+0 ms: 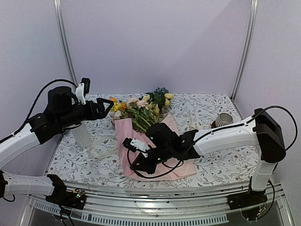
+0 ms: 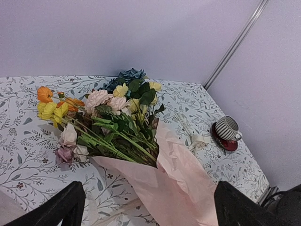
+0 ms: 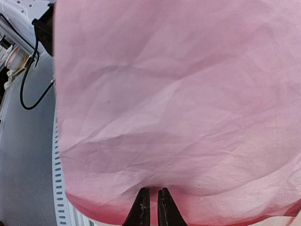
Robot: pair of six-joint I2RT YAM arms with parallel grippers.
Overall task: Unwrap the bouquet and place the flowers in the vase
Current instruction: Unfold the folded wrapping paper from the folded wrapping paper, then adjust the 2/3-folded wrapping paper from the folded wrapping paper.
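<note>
- Top view: the bouquet (image 1: 141,115) lies mid-table (image 1: 211,165), blooms at the far end and the pink wrapping paper (image 1: 123,133) near. The left claw (image 1: 106,106) hangs raised at the left, and the right claw (image 1: 138,165) is low on the paper's near part.
- Left wrist: the left claw gapes wide above the flowers (image 2: 110,120).
- Right wrist: the right claw's fingers (image 3: 143,207) are almost together at the paper's edge; I cannot tell whether paper is pinched.
</note>
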